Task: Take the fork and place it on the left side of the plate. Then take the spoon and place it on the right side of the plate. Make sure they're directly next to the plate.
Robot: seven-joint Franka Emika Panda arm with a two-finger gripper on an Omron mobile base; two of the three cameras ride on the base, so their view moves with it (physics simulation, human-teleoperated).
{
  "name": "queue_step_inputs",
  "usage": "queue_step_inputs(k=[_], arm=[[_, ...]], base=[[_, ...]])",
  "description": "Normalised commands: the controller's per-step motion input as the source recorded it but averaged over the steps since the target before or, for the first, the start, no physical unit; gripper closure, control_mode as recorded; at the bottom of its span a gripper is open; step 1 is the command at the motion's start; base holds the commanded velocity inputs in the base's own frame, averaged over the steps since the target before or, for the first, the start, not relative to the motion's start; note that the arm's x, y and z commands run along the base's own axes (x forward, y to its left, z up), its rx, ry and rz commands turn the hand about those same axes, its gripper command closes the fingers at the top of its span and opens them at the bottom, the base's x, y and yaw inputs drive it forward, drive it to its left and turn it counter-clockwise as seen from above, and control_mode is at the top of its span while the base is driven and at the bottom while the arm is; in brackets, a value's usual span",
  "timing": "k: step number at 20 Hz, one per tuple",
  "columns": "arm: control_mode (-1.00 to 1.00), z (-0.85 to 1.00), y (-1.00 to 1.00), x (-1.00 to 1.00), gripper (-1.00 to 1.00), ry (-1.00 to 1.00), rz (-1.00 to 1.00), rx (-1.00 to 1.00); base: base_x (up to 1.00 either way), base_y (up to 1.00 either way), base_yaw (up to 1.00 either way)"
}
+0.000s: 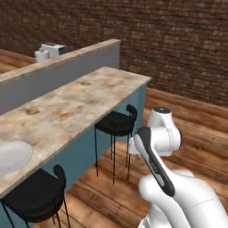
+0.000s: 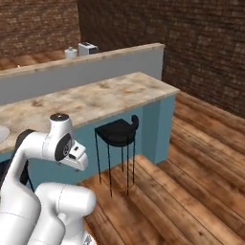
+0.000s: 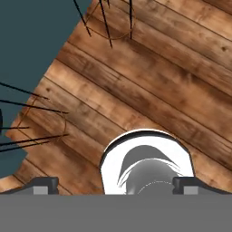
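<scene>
The plate (image 1: 11,156) is a round light grey-white dish lying on the marbled counter (image 1: 75,107) at the far left edge of the left base view. Fork and spoon are out of view. My gripper (image 3: 115,186) is open, its two dark fingertips (image 3: 43,185) standing far apart with nothing between them. It looks down at the wooden floor (image 3: 149,90) beside the counter's teal side (image 3: 31,36), well below the countertop. The arm is folded close to the base.
Two black stools (image 1: 116,122) (image 1: 38,193) stand against the counter front; one stool (image 2: 116,131) appears in the right base view. A raised grey ledge runs behind the counter, with a toaster (image 1: 52,49) beyond it. Brick walls enclose the room.
</scene>
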Motion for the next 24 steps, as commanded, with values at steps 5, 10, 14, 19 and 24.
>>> queue_step_inputs(k=[5,10,14,19,24], arm=[[1.00,0.00,0.00,0.00,-1.00,0.00,0.00,0.00],[1.00,0.00,0.00,0.00,-1.00,0.00,0.00,0.00],[1.00,0.00,0.00,0.00,-1.00,0.00,0.00,0.00],[1.00,0.00,0.00,0.00,-1.00,0.00,0.00,0.00],[1.00,0.00,0.00,0.00,-1.00,0.00,0.00,0.00]], base=[[0.78,-0.39,-0.49],[1.00,-0.46,-0.09],[1.00,-0.67,-0.03],[1.00,-0.78,-0.02],[1.00,-1.00,0.00]])
